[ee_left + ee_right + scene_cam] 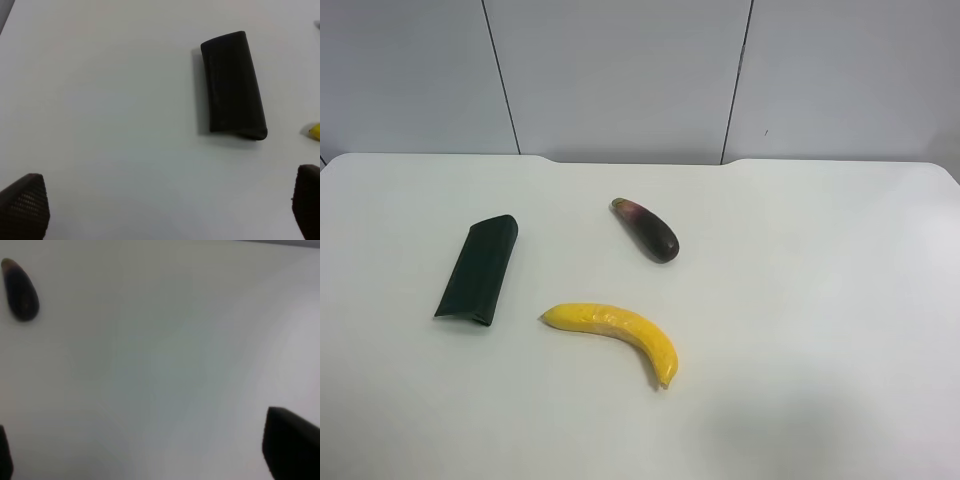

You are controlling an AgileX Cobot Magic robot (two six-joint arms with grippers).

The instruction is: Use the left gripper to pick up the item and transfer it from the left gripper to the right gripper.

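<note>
The dark green case (480, 268) lies flat on the white table (820, 280), at the exterior high view's left. It also shows in the left wrist view (232, 82), lying apart from the gripper. My left gripper (165, 210) is open and empty; only its two black fingertips (22, 207) show, far apart at the frame's edges. My right gripper (150, 452) is open and empty over bare table, with one fingertip (292, 445) showing clearly. Neither arm shows in the exterior high view.
A dark purple eggplant (647, 229) lies mid-table and also shows in the right wrist view (20, 290). A yellow banana (620, 335) lies in front of it; its tip shows in the left wrist view (315, 131). A grey panelled wall stands behind the table.
</note>
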